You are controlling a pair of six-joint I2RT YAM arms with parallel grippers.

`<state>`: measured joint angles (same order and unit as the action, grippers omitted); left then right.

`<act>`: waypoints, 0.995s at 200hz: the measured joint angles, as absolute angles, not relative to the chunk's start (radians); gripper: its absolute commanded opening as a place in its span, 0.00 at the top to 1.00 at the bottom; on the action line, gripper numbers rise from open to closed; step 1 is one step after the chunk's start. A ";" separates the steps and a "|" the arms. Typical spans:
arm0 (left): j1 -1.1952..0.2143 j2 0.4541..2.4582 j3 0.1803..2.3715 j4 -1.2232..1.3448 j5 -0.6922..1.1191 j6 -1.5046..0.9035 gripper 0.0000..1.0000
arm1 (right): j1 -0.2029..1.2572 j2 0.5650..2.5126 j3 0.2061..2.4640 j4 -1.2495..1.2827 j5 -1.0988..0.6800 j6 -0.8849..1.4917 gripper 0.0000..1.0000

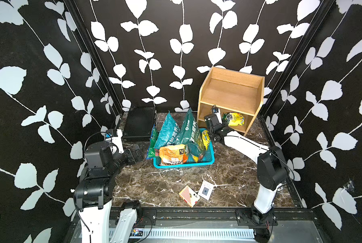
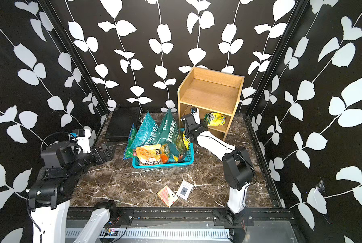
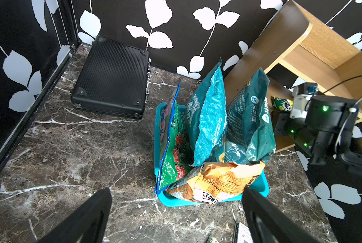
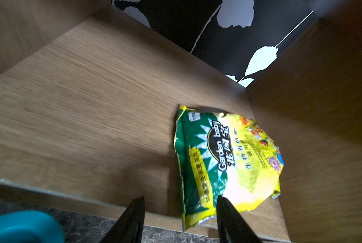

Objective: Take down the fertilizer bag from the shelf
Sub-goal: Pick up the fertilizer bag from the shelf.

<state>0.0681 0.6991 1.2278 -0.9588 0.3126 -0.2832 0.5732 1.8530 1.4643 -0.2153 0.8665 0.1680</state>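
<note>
1. Because the Garden baby fertilizer bag (image 4: 228, 164) lies inside the shelf (image 1: 230, 92), under its top tier, I have the right gripper (image 4: 180, 197) low at its edge, jaws apart.
2. Left gripper (image 3: 177, 190) hovers, jaws apart.

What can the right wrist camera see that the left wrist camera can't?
Only the right wrist view shows the fertilizer bag label up close, with the open right gripper at its near edge. Only the left wrist view shows the black case and the tall bags standing in the turquoise basket. Both show the shelf, that bag and the basket.
</note>
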 measured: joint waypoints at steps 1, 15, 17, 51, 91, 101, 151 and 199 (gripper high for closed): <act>0.068 0.699 1.228 -0.959 0.313 -0.283 0.01 | 0.573 1.855 1.467 -0.216 0.868 0.167 0.44; 0.068 0.699 1.228 -0.959 0.312 -0.283 0.01 | 0.569 1.874 1.487 -0.231 0.887 0.155 0.44; 0.068 0.699 1.228 -0.959 0.313 -0.283 0.01 | 0.568 1.877 1.490 -0.234 0.889 0.155 0.44; 0.068 0.699 1.228 -0.959 0.313 -0.283 0.01 | 0.561 1.903 1.532 -0.285 0.917 0.157 0.46; 0.068 0.699 1.228 -0.959 0.313 -0.283 0.01 | 0.554 1.905 1.551 -0.341 0.918 0.161 0.47; 0.068 0.699 1.228 -0.959 0.313 -0.283 0.01 | 0.552 1.907 1.558 -0.358 0.918 0.161 0.49; 0.068 0.699 1.228 -0.959 0.313 -0.283 0.01 | 0.540 1.935 1.598 -0.434 0.945 0.178 0.62; 0.068 0.699 1.228 -0.959 0.312 -0.283 0.01 | 0.509 1.988 1.665 -0.482 0.979 0.197 0.89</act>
